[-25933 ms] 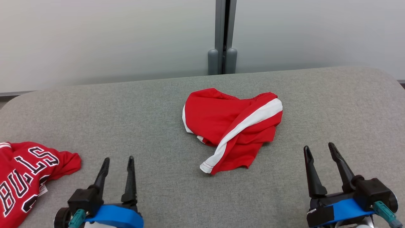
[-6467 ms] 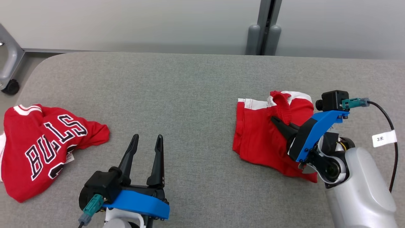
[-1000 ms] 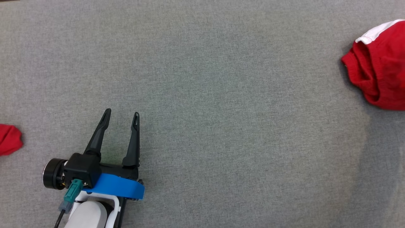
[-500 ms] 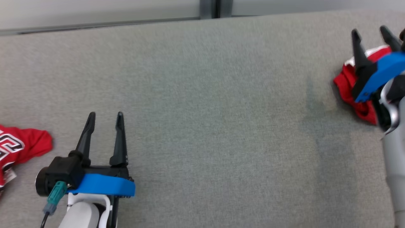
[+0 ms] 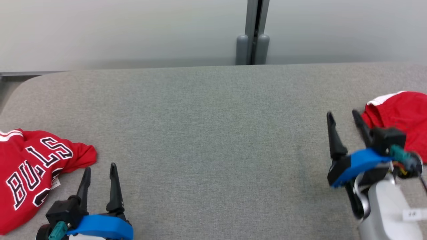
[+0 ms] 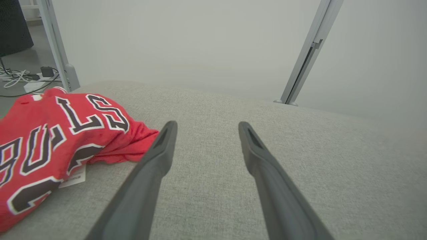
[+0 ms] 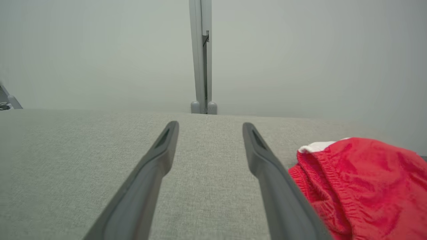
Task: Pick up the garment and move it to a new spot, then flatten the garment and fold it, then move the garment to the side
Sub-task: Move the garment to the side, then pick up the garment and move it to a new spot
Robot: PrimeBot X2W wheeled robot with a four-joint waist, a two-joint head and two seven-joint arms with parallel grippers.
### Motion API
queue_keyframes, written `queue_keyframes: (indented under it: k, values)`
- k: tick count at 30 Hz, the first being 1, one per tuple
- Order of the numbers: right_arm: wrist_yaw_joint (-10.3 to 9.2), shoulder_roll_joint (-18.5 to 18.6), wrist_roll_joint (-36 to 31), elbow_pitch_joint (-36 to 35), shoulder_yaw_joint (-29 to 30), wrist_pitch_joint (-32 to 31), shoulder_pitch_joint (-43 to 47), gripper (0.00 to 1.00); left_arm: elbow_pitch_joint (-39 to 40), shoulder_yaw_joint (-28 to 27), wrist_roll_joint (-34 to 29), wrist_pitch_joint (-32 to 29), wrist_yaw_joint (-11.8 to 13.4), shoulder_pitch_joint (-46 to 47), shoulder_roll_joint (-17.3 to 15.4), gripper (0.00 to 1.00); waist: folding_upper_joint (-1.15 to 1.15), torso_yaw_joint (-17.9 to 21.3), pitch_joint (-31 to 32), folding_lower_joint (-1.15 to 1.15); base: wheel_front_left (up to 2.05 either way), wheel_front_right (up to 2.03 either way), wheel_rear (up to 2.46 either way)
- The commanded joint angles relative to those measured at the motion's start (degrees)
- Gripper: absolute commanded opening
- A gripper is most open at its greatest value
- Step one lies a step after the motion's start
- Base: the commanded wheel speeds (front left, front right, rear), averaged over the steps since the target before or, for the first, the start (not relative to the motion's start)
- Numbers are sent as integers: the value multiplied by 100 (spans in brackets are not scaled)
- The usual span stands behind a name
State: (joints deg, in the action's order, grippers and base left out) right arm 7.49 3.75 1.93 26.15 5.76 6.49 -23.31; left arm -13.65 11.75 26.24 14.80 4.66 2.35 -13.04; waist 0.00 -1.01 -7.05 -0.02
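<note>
The garment, red with a white band at its far left corner, lies bunched at the right end of the grey surface. The head view's edge cuts it off, so its long axis cannot be told. Its gathered elastic edge faces left, toward the right gripper. That gripper hovers just beside it with its jaws wide and empty, fingers pointing at the far post. Bare surface lies between the two grippers. The left gripper, also wide and empty, sits near a red lettered jersey heaped at the left end.
</note>
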Motion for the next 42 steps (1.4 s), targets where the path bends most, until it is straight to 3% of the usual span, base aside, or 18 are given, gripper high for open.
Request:
queue_keyframes:
  k: [1,14,42]
  values:
    - [1,-62,-54,-134,-30,128,346,100,-34,18,-8,28,-17,-89,15,100,0,-35,79,2,0,0,0]
    - [1,-81,1022,-564,-730,678,1585,100,-115,193,36,5,-8,-324,105,100,0,-38,259,2,0,0,0]
    - [1,-81,1011,-180,-1021,836,1511,100,-172,376,55,-29,9,-244,71,100,0,-99,369,2,0,0,0]
